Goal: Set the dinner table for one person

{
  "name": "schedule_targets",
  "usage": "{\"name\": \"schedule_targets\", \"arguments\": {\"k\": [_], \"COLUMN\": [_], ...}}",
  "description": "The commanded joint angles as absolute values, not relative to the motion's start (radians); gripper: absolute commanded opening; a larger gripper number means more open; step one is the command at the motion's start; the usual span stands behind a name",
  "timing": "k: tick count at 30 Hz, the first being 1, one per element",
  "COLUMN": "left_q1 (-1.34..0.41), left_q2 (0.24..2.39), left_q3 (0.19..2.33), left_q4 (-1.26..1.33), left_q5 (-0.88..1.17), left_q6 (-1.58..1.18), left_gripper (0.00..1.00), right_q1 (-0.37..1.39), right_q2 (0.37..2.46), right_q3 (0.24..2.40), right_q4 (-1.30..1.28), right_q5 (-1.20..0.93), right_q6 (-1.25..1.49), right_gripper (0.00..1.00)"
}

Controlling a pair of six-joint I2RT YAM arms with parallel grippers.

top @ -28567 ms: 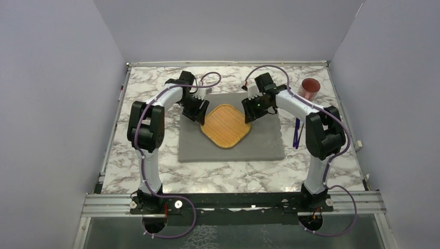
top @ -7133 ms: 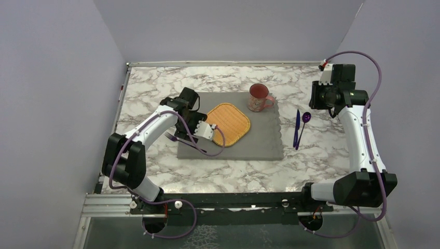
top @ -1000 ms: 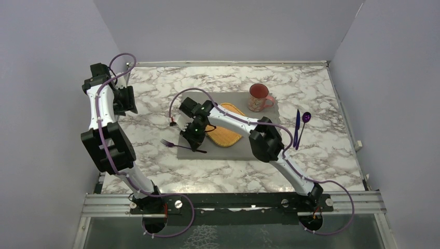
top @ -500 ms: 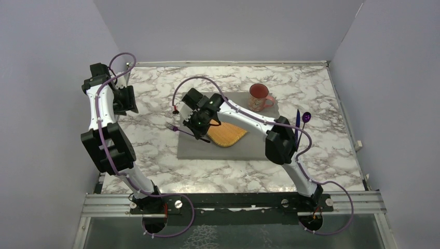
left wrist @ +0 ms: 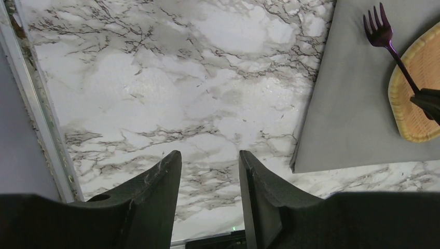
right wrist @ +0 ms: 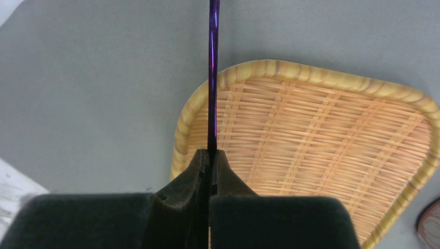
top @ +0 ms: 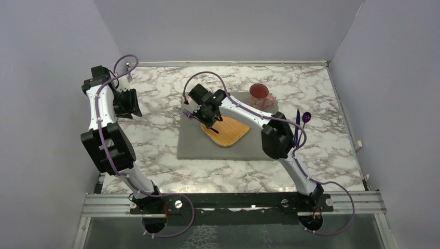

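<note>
Cutlery seems to be the step in hand. The right jaws are closed tight on the thin handle of the purple fork (right wrist: 212,78), near its end, so the tines point away to the left. The fork crosses the left rim of the wicker plate (right wrist: 311,135), with its tines over the grey mat (top: 228,150). I think the grip at the end leaves the rest free to be laid flat beside the plate, on the left where a fork belongs. The left jaws are about half open and hold nothing. They hang over bare marble at the left of the table (left wrist: 181,93), apart from the mat, probably to give room to the right arm, which reaches across. The table carries everything: the mat in the middle, a mug (top: 258,97) at its far right corner, and a knife (top: 297,122) and spoon (top: 306,117) just right of it.
</note>
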State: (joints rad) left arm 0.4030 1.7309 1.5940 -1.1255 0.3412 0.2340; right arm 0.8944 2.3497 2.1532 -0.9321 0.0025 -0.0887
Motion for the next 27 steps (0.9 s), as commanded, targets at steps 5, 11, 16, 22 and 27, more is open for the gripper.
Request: {"name": "schedule_targets", "arguments": {"k": [5, 11, 16, 22, 27], "left_q1": [0.411, 0.411, 0.411, 0.411, 0.411], "left_q2": [1.726, 1.732, 1.73, 1.74, 1.745], "left_q3": [1.586, 1.574, 1.581, 1.594, 1.594], "left_q4": [-1.206, -1.22, -1.222, -1.239, -1.244], "left_q5": [0.439, 0.455, 0.459, 0.471, 0.48], "left_q6": [0.322, 0.335, 0.34, 0.353, 0.357], "left_gripper": [0.47, 0.46, 0.47, 0.47, 0.46], "right_q1": [0.898, 0.898, 0.899, 0.898, 0.897], "right_q2": [2.389, 2.378, 2.366, 2.355, 2.361], "right_q3": [2.21, 2.203, 2.18, 2.163, 2.162], "right_q4": [-0.939, -0.946, -0.951, -0.957, -0.976], "right_q5": [0.027, 0.038, 0.038, 0.033, 0.026], "right_q6": [-0.1, -0.109, -0.12, -0.136, -0.148], "right_gripper": [0.01, 0.01, 0.09, 0.16, 0.18]}}
